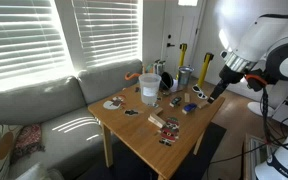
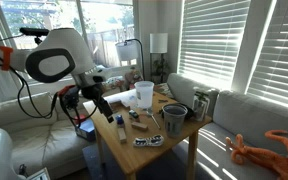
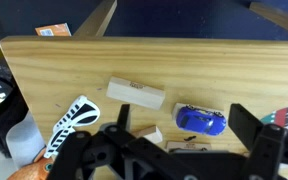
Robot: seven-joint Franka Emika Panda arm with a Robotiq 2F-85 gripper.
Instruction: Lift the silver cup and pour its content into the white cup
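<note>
metal-grey and slim, the silver cup [image 1: 184, 77] stands upright toward the far side of the table [image 1: 134, 135] in an exterior view. the dark mug [image 1: 165, 80] is just beside it on the left, and the white cup [image 1: 148, 90] is further left, nearer the middle. the tool [image 1: 213, 94] hangs over the right edge of the table, well apart from the silver cup and touching nothing. the wrist view shows its jaws spread wide and empty, looking down on a blue toy car [image 3: 201, 119] and a pale block [image 3: 134, 93] rather than on either cup. the step in hand appears to be the reach for the silver cup, so nothing of the pour is done yet. to do it well, the arm would likely travel left and far, above the small clutter. it should come at the silver cup from its open right side so the mug is not bumped. the wide jaws should go around the cup's middle, with the cup centred between them before closing. a level, firm hold on the smooth metal seems wise, since a tilted or loose grip could slip or spill the content early. what the cup holds cannot be seen.
</note>
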